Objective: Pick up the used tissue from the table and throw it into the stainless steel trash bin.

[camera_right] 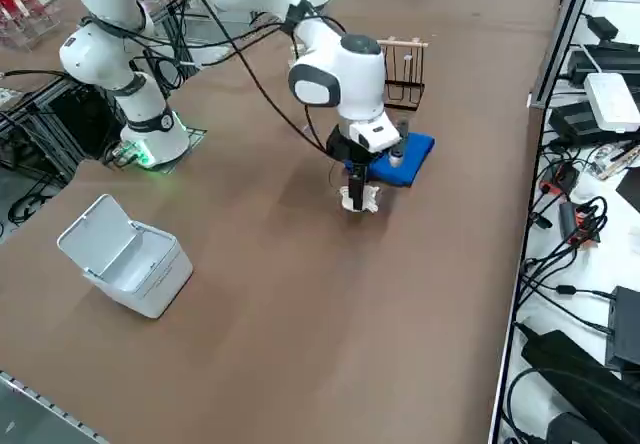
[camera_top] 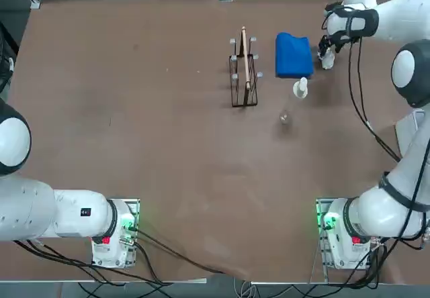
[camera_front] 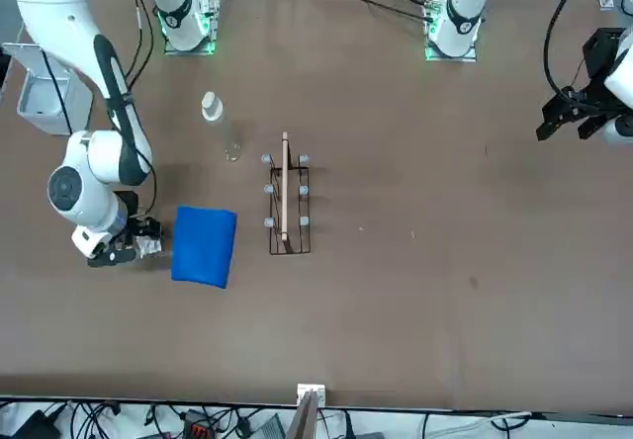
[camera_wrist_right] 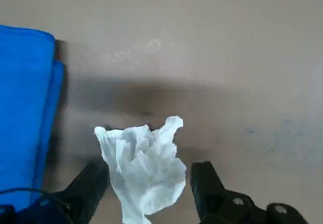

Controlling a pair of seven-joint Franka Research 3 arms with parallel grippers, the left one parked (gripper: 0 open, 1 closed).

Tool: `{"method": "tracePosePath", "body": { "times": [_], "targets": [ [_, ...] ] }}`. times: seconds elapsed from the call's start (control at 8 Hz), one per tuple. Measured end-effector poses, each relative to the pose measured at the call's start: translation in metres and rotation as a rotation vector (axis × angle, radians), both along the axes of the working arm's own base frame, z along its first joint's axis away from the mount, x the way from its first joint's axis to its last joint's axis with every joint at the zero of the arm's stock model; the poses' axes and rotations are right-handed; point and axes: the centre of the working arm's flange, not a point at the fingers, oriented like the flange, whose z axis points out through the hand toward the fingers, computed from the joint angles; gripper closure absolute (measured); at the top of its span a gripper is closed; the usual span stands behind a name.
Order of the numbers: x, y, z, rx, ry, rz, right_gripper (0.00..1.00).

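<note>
One used tissue (camera_wrist_right: 144, 171) between claw (camera_wrist_right: 147, 191) fingers | blue cloth (camera_wrist_right: 25, 118) beside

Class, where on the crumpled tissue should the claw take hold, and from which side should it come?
Grip the tissue across its bulky crumpled middle, coming straight down from above. It lies on the table with loose peaks poking up; the blue cloth sits close beside it. The right claw already straddles it, fingers open.

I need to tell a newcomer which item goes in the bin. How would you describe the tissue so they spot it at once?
On the brown table, find the folded blue cloth. Just beside it, between the fingers of the right claw, sits the tissue. It is a small crumpled white wad, far smaller than the cloth and softer-looking than the capped clear bottle nearby.
</note>
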Motion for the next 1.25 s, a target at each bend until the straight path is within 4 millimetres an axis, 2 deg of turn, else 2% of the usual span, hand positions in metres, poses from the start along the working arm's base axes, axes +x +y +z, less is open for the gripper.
{"method": "tracePosePath", "body": {
  "times": [0.38,0.5,0.62,0.88,1.0,1.12,1.25],
  "targets": [
    [-0.003,0.001,-0.019,0.0,0.026,0.002,0.05],
    [-0.004,0.001,-0.021,-0.001,0.028,0.002,0.1],
    [-0.004,0.001,-0.022,-0.001,0.028,0.002,0.19],
    [-0.001,-0.001,-0.015,-0.004,0.024,0.002,0.58],
    [-0.001,-0.004,-0.007,-0.012,0.041,0.008,0.64],
    [-0.004,-0.013,0.007,-0.035,0.073,0.029,0.66],
    [-0.008,-0.03,0.027,-0.066,0.116,0.045,0.72]
  ]
}}
